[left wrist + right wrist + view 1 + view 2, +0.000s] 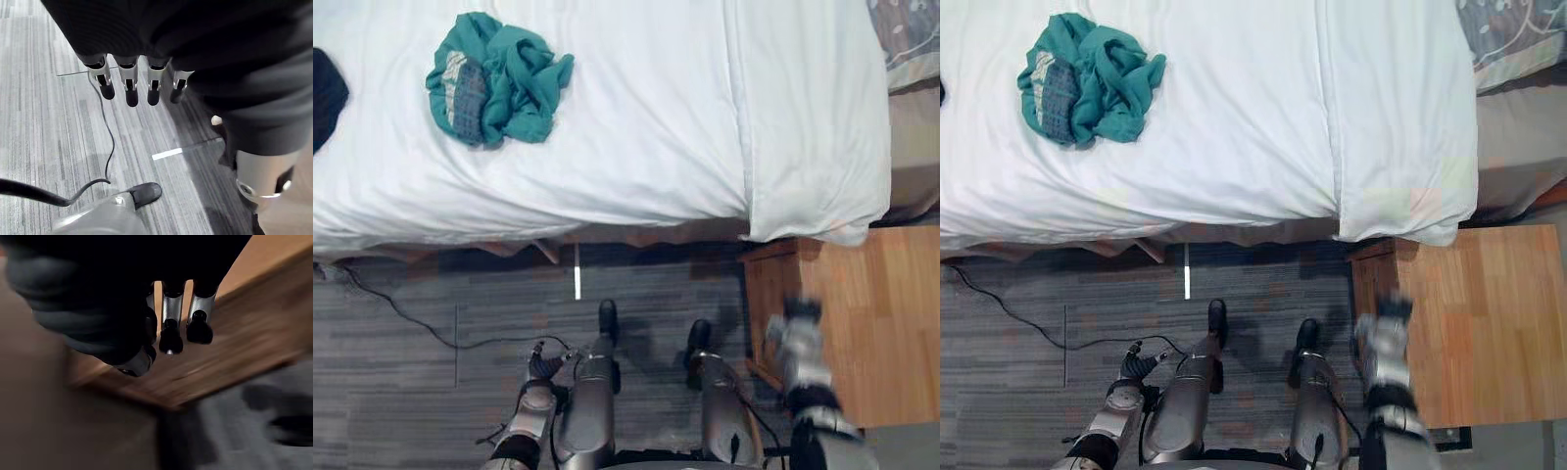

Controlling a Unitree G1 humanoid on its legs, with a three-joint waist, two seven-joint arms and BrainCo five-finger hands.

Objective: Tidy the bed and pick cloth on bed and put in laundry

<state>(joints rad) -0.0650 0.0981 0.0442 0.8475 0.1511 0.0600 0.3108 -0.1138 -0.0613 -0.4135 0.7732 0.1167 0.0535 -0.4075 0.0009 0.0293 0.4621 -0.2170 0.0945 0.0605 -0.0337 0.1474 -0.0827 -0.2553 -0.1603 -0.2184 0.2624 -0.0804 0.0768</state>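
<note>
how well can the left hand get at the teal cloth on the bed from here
Probably not: the left hand hangs low over the carpet, and the teal cloth lies well in from the edge of the bed. Nothing covers it, so stepping closer should do.

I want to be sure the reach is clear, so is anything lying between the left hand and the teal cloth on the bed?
Nothing visible does. The left hand hangs over the carpet, open and empty; between it and the teal cloth lie only that carpet and the bare white sheet of the bed.
</note>
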